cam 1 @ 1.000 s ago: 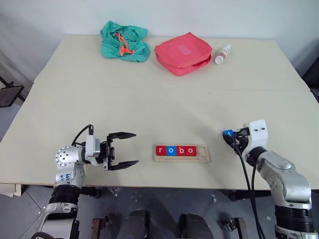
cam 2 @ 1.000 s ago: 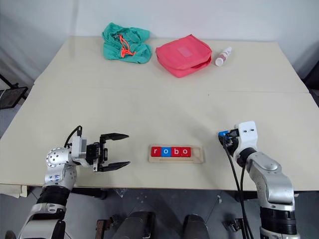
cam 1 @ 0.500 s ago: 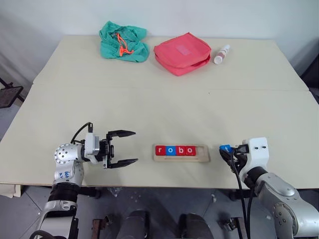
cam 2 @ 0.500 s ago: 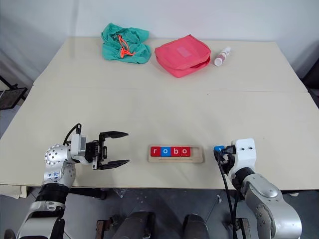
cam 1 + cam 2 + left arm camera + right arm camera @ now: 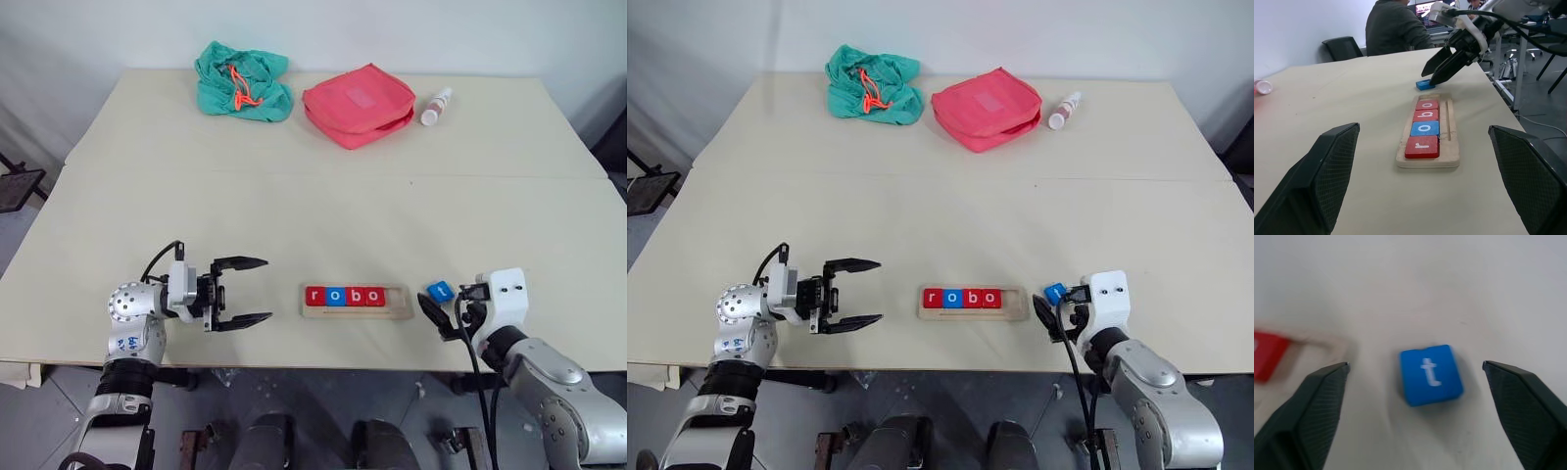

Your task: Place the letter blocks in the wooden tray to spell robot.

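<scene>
Beside wooden tray (image 5: pixel 357 309), blue t block (image 5: pixel 1431 374)

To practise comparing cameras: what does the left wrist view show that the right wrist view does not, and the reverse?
Left wrist view alone: the wooden tray with all four placed blocks, r, o, b, o, and a seated person beyond the table. Right wrist view alone: the white t on the blue block. Both: that blue block lying flat on the table just past the tray's end, and a red block in the tray.
</scene>
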Action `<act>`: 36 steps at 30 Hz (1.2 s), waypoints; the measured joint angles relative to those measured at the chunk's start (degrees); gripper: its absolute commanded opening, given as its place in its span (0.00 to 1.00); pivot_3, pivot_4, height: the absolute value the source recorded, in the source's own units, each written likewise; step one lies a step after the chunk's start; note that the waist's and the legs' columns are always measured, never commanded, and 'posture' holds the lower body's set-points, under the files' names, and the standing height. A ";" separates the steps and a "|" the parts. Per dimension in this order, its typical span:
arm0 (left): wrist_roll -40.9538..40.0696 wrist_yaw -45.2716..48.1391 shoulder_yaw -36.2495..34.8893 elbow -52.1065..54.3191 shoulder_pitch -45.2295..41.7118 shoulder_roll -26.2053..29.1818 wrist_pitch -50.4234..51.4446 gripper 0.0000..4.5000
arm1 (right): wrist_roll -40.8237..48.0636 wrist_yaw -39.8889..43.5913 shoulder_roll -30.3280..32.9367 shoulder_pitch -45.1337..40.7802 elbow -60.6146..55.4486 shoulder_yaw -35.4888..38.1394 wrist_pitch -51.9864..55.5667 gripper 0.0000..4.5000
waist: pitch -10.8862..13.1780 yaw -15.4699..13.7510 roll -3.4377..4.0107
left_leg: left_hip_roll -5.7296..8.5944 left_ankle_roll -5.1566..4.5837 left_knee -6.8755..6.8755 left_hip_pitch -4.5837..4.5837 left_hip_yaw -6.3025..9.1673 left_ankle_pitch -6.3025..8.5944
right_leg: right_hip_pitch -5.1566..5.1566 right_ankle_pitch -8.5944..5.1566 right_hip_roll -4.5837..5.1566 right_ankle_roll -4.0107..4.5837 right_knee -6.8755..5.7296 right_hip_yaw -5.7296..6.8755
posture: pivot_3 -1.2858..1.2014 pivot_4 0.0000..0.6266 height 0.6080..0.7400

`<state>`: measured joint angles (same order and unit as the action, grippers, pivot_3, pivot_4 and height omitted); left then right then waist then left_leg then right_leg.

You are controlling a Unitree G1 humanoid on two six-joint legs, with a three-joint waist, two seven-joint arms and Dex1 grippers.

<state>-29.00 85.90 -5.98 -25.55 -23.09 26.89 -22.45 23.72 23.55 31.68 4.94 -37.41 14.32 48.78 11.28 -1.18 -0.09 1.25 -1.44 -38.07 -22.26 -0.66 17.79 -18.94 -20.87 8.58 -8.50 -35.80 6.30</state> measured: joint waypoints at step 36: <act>-0.01 -6.77 -1.92 10.63 10.18 0.68 0.58 1.00 | -20.62 61.71 19.85 -41.80 67.01 -25.61 -61.96 0.70 | 0.03 1.34 0.03 | -0.09 -0.04 -0.11 -0.01 0.07 0.01 | 0.24 0.01 0.03 -0.01 0.28 0.36 | 0.52 0.24 1.00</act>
<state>-29.00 79.13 -7.89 -14.92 -12.92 27.57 -21.86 3.09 85.25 51.53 -36.86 29.60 -11.29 -13.17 11.31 0.15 -0.05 1.16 -1.48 -38.18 -22.27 -0.59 17.80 -18.70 -20.87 8.61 -8.51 -35.52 6.66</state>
